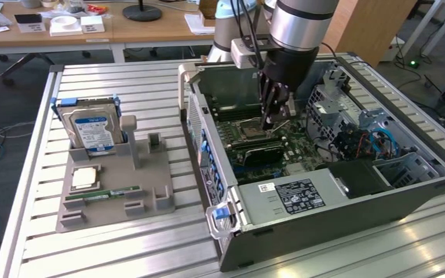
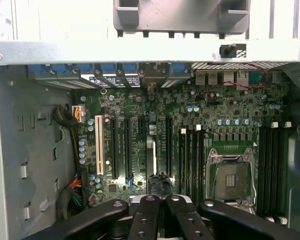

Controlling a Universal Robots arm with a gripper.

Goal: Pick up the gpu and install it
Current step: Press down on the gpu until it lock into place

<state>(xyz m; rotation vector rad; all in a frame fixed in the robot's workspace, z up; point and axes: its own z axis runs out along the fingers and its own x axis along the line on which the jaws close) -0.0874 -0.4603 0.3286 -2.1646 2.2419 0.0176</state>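
The gpu point(image 1: 255, 153) stands on edge across the motherboard point(image 1: 300, 147) inside the open computer case point(image 1: 323, 202), dark face showing. In the wrist view the gpu point(image 2: 150, 150) appears edge-on as a thin pale strip among the long expansion slots. My gripper point(image 1: 271, 124) hangs straight down into the case just beyond the card, close to the empty CPU socket point(image 1: 247, 128). Its black fingers point(image 2: 146, 210) are pressed together at the card's near end, shut with nothing between them. Whether the gripper point(image 2: 159, 199) touches the card I cannot tell.
On the exterior view's left stands a grey holder point(image 1: 114, 191) on the slatted table with a hard drive point(image 1: 91, 128), a CPU chip point(image 1: 83, 176) and a RAM stick point(image 1: 102, 194). Case walls, the drive cage point(image 1: 331, 110) and cables point(image 1: 377, 142) crowd the motherboard.
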